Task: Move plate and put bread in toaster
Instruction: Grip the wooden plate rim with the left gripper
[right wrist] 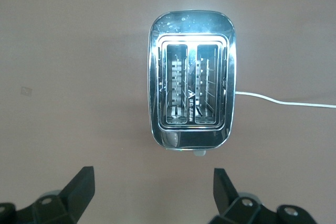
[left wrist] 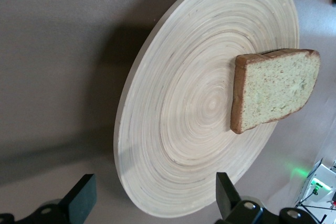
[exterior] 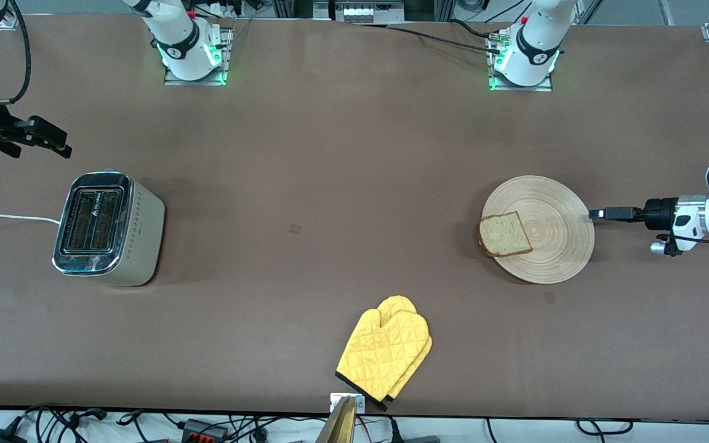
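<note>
Bamboo plate (exterior: pixel 551 246) (bread (exterior: pixel 504 234) on it) lies just before the tilted, spread-fingered left gripper (exterior: pixel 594 213); right gripper (exterior: pixel 53 143), also spread, hangs above the toaster (exterior: pixel 108 229).

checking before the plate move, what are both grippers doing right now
left gripper: jaws open, holding nothing, at the plate rim.
right gripper: jaws open, holding nothing, near the toaster.

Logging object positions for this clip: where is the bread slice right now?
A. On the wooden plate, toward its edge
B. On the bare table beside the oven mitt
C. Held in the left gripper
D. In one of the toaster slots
A. The bread lies flat on the plate, off its centre toward the rim, while both toaster slots show empty in the right wrist view.
</note>
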